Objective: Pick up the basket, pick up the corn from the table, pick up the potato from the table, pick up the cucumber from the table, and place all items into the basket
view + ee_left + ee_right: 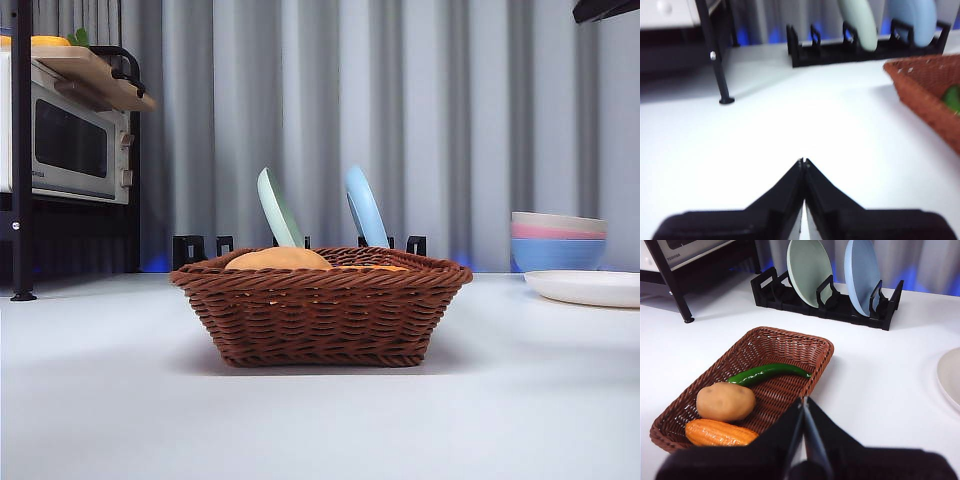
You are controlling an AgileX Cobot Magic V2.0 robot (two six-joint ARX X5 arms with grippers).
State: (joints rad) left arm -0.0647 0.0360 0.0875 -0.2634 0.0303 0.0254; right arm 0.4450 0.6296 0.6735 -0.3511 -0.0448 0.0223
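The reddish-brown wicker basket (320, 305) stands on the white table (320, 420) in the middle of the front view. In the right wrist view the basket (790, 342) holds the orange corn (720, 433), the tan potato (725, 401) and the green cucumber (767, 374). The potato's top (278, 259) shows above the rim in the front view. My right gripper (803, 402) is shut and empty, raised short of the basket. My left gripper (803, 162) is shut and empty over bare table, with the basket's corner (927, 90) off to one side.
A black dish rack (825, 302) with a pale green plate (278, 208) and a blue plate (365, 207) stands behind the basket. Stacked pastel bowls (558, 242) and a white plate (585, 288) sit at the right. A microwave on a black shelf (70, 140) stands at the left.
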